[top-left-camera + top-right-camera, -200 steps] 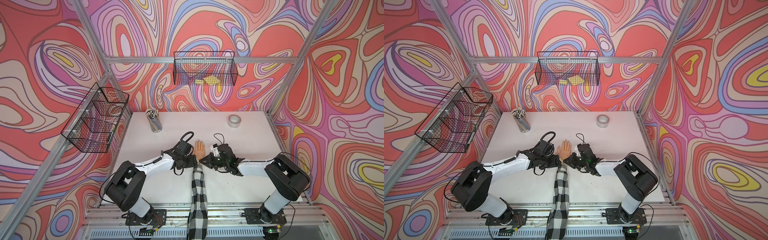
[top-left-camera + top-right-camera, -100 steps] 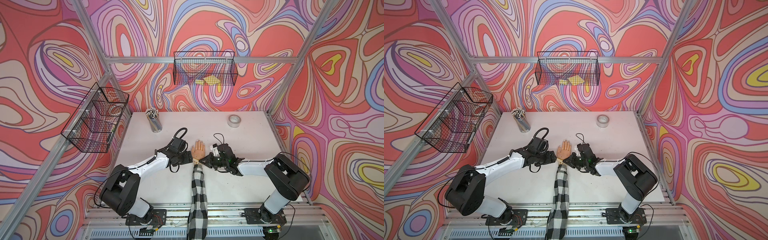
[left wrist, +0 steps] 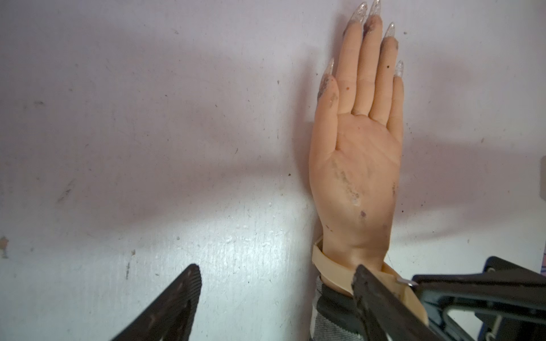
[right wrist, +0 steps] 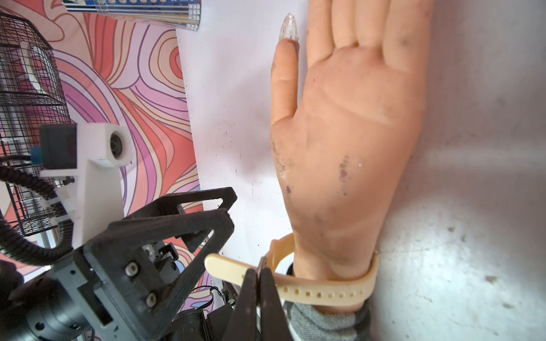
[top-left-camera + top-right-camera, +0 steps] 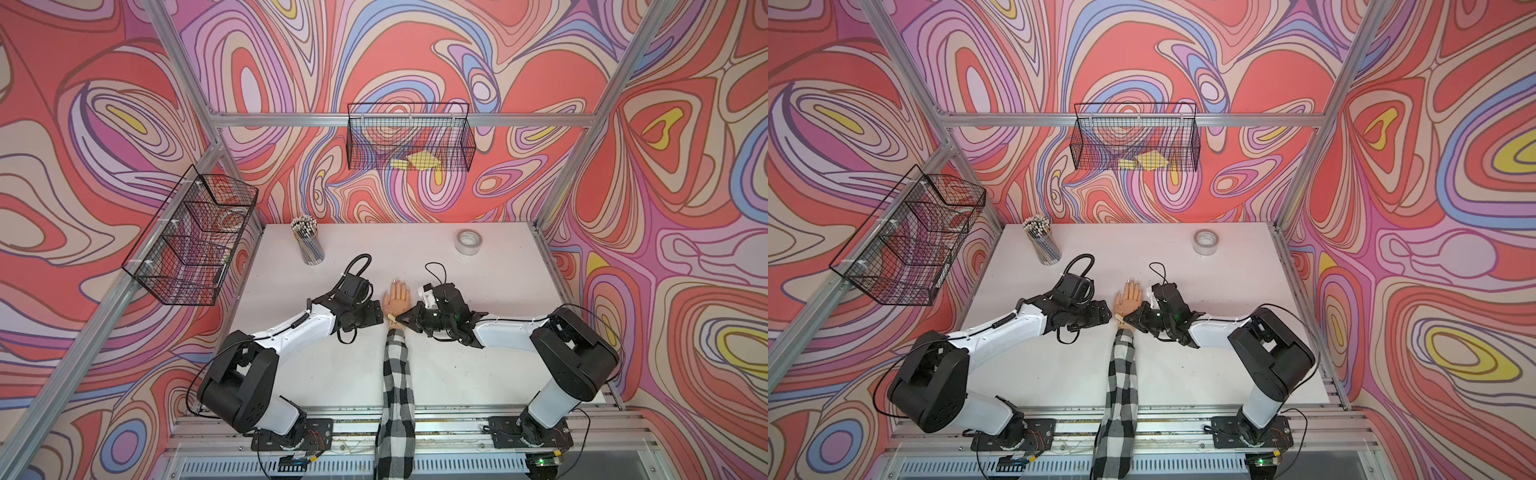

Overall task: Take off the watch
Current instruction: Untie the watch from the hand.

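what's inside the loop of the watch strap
The mannequin wrist sits inside the watch strap, whose tail the shut right gripper pinches. The watch face is hidden, probably under the wrist.

The left white-and-black robot arm [image 5: 291, 328] was stretched low and forward from its base, with the wrist turned inward. The left black parallel gripper [image 5: 376, 313] was held with its jaws set wide apart. The right white-and-black robot arm [image 5: 507, 332] was bent at the elbow and was pointed inward, towards the left one. The right black parallel gripper [image 4: 260, 276] was pressed fully together, and the thin cream-beige watch strap [image 4: 325, 292] was pinched between its fingertips.
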You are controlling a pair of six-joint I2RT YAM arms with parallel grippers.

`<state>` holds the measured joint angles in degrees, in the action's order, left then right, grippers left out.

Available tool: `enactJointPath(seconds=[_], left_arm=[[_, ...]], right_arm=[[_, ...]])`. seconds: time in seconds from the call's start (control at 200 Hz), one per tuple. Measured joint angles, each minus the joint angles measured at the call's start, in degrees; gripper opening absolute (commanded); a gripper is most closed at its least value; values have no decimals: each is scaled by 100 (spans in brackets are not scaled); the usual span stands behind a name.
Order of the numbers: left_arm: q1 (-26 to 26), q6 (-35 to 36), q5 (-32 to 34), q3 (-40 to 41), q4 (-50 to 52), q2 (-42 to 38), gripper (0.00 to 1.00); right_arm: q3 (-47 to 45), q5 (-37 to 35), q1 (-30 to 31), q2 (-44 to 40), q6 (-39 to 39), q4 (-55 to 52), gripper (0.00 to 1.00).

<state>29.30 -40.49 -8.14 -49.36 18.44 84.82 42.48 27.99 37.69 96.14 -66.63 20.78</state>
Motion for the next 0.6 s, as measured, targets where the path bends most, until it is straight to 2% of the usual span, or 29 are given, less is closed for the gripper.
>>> enactJointPath(seconds=[0.601], left_arm=[[0,-20,-201,116,-46,68,82]], right_arm=[[205,63,0,0,105,-219,0]])
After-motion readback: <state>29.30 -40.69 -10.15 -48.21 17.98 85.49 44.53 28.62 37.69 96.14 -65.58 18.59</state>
